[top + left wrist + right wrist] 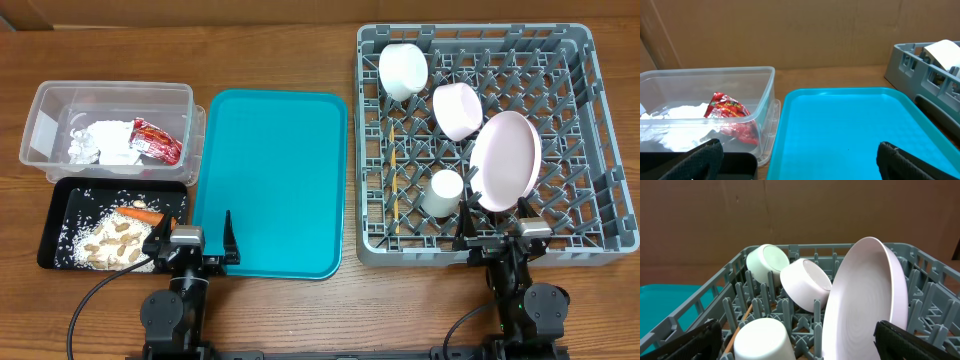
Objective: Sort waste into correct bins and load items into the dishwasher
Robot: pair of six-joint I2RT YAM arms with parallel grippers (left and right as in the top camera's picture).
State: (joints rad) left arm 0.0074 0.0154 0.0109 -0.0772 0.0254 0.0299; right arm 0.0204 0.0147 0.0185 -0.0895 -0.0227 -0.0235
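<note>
The clear tub (45,105) holds a crumpled napkin (105,143) and a red wrapper (157,140). In the black tray (60,195) lie a carrot (140,213), peanuts (115,245) and rice. The grey dish rack (420,250) carries a pink plate (505,162) on edge, two bowls (403,70) (458,110), a cup (441,193) and chopsticks (397,185). My left gripper (194,240) (800,147) is open and empty over the teal tray's near left edge. My right gripper (495,238) (797,330) is open and empty at the rack's near wall.
A large teal serving tray (275,170) (850,120) lies bare between the bins and the rack. Brown cardboard walls off the far side of the wooden table. The pink plate stands right in front of the right fingers.
</note>
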